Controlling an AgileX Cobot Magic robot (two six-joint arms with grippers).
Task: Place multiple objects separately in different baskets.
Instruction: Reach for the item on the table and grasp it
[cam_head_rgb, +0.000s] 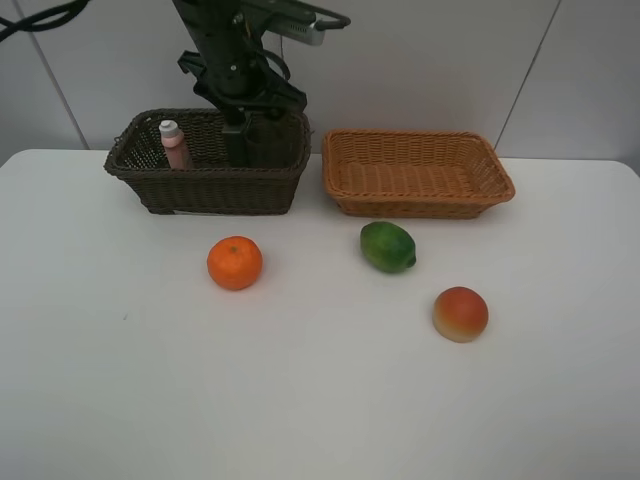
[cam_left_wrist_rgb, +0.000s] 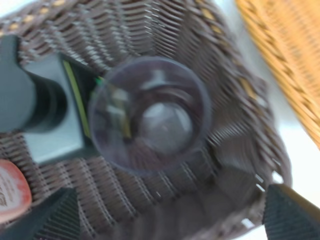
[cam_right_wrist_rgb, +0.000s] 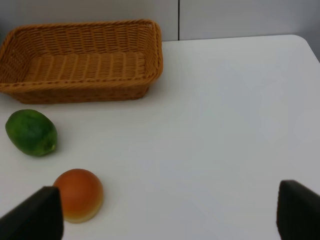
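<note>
Left fingers (cam_left_wrist_rgb: 50, 217) spread wide, released above one purple cup (cam_left_wrist_rgb: 150, 115), seemingly upright in the dark basket (cam_head_rgb: 205, 190) with one pump bottle (cam_left_wrist_rgb: 45, 105) and one pink bottle (cam_head_rgb: 175, 143). Right fingers (cam_right_wrist_rgb: 35, 217) gape, empty. The tan basket (cam_head_rgb: 415, 203) makes two, at the dark basket's 3 o'clock. Three fruits lie on the table (cam_head_rgb: 320, 400): orange (cam_head_rgb: 235, 263), green fruit (cam_head_rgb: 387, 246), peach (cam_head_rgb: 460, 313).

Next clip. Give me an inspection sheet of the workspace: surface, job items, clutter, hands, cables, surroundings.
Surface: white table, no spills seen.
Job's things: pink bottle, dark green pump bottle and purple cup in the dark brown basket; light orange basket empty; orange, green fruit, peach-like fruit on the table.
Clutter: nothing seen.
Hands: left hand open above the dark brown basket, holding nothing; right hand open over the table, empty.
Cables: black cable at upper left, off the table.
Surroundings: pale wall panels behind.
</note>
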